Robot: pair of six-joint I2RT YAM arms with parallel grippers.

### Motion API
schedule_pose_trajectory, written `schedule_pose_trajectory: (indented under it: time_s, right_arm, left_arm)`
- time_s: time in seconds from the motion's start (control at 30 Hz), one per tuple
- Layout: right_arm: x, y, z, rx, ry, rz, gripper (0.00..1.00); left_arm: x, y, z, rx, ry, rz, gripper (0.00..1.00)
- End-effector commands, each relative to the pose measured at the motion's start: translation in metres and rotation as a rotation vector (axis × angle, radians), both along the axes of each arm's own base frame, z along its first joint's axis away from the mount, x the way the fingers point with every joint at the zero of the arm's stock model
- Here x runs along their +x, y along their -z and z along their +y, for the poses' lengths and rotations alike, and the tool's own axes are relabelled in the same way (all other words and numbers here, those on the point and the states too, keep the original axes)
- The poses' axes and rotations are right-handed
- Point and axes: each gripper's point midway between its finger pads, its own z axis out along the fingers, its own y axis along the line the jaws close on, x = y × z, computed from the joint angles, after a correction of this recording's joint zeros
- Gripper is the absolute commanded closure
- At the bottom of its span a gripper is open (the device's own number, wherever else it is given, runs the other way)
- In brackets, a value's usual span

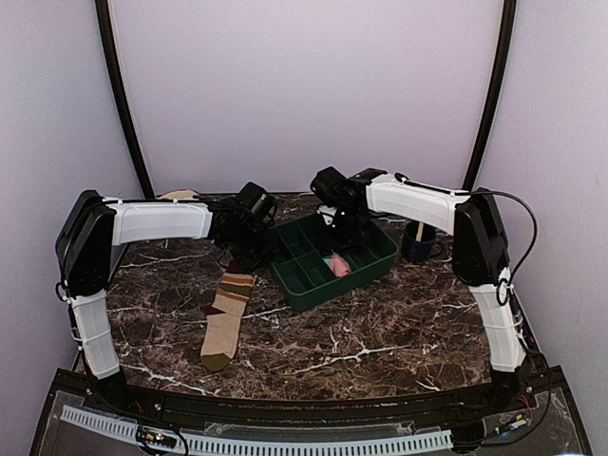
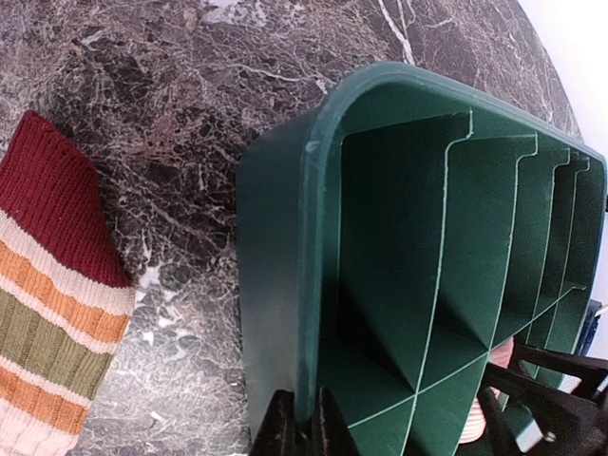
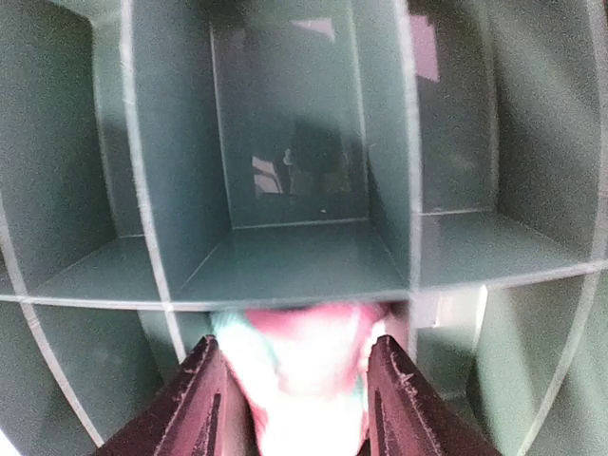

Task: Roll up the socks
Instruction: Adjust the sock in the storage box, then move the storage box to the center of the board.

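1. The left gripper (image 2: 304,423) is narrowed onto an outer wall of the green tray (image 2: 275,237), with a finger on each side of the rim.
2. The striped sock (image 2: 52,285) lies flat on the table (image 2: 190,123) to that gripper's left, apart from the tray.
3. The right gripper (image 3: 294,351) hangs over the tray's dividers. Its fingers (image 3: 204,399) are open on both sides of the pink sock (image 3: 304,389).

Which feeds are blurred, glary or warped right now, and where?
Right wrist: the pink sock is smeared out of focus, and the green tray has a glossy reflection on its floor. Left wrist: sharp on the striped sock, though the tray wall bows from wide-angle distortion. Top external: even light, no glare.
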Motion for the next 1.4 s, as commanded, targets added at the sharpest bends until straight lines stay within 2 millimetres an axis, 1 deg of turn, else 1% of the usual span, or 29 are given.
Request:
schedule_pose_trajectory:
  time_s: [0.0, 0.17, 0.27, 0.37, 0.5, 0.53, 0.6, 0.7, 0.77, 0.83, 0.93, 1.07, 1.1, 1.2, 1.23, 1.27, 1.3, 1.33, 1.37]
  right_arm:
    - [0.012, -0.064, -0.003, 0.084, 0.036, -0.137, 0.52]
    - [0.007, -0.088, -0.017, 0.103, 0.064, -0.204, 0.51]
    - [-0.004, -0.093, -0.033, 0.084, 0.081, -0.224, 0.52]
    - [-0.021, -0.085, -0.054, 0.043, 0.106, -0.212, 0.54]
    - [-0.044, -0.07, -0.078, 0.023, 0.145, -0.197, 0.6]
    - [-0.049, -0.069, -0.083, 0.024, 0.156, -0.199, 0.62]
    - [-0.056, -0.061, -0.09, 0.015, 0.167, -0.186, 0.67]
    - [-0.058, -0.048, -0.093, -0.004, 0.167, -0.168, 0.74]
    - [-0.056, -0.039, -0.09, -0.01, 0.158, -0.158, 0.78]
    - [-0.048, -0.031, -0.084, 0.0, 0.151, -0.155, 0.8]
    - [-0.028, -0.023, -0.07, 0.011, 0.137, -0.167, 0.81]
    - [0.0, -0.012, -0.049, 0.037, 0.109, -0.17, 0.82]
    - [0.007, -0.01, -0.043, 0.048, 0.106, -0.172, 0.82]
    - [0.021, 0.001, -0.028, 0.081, 0.09, -0.158, 0.83]
    - [0.025, 0.004, -0.025, 0.087, 0.088, -0.159, 0.83]
    - [0.029, 0.006, -0.021, 0.096, 0.085, -0.159, 0.83]
    - [0.033, 0.009, -0.016, 0.108, 0.081, -0.161, 0.83]
    - [0.037, 0.009, -0.013, 0.117, 0.08, -0.167, 0.83]
    - [0.04, 0.01, -0.01, 0.125, 0.08, -0.17, 0.83]
  left_arm:
    - [-0.002, 0.032, -0.004, -0.012, -0.03, 0.062, 1.0]
    - [0.001, 0.035, -0.001, -0.005, -0.065, 0.062, 1.0]
    - [0.003, 0.037, 0.0, -0.006, -0.088, 0.059, 1.0]
    - [0.008, 0.039, 0.002, -0.013, -0.117, 0.058, 1.0]
    - [0.017, 0.042, 0.008, -0.021, -0.165, 0.058, 1.0]
    - [0.02, 0.042, 0.01, -0.024, -0.177, 0.057, 1.0]
    - [0.026, 0.044, 0.011, -0.029, -0.196, 0.055, 1.0]
    - [0.035, 0.043, 0.013, -0.032, -0.219, 0.045, 1.0]
    - [0.041, 0.042, 0.015, -0.036, -0.232, 0.038, 1.0]
    - [0.045, 0.041, 0.015, -0.038, -0.24, 0.031, 1.0]
    - [0.051, 0.04, 0.016, -0.038, -0.245, 0.019, 1.0]
    - [0.054, 0.039, 0.016, -0.038, -0.243, 0.009, 0.96]
    - [0.055, 0.038, 0.015, -0.041, -0.242, 0.006, 0.94]
    - [0.06, 0.033, 0.012, -0.058, -0.241, -0.011, 0.78]
    - [0.064, 0.029, 0.011, -0.063, -0.234, -0.025, 0.75]
    - [0.068, 0.024, 0.009, -0.067, -0.225, -0.042, 0.72]
    - [0.071, 0.018, 0.008, -0.065, -0.216, -0.06, 0.66]
    - [0.075, 0.01, 0.006, -0.062, -0.203, -0.079, 0.63]
    - [0.079, 0.002, 0.004, -0.063, -0.186, -0.105, 0.62]
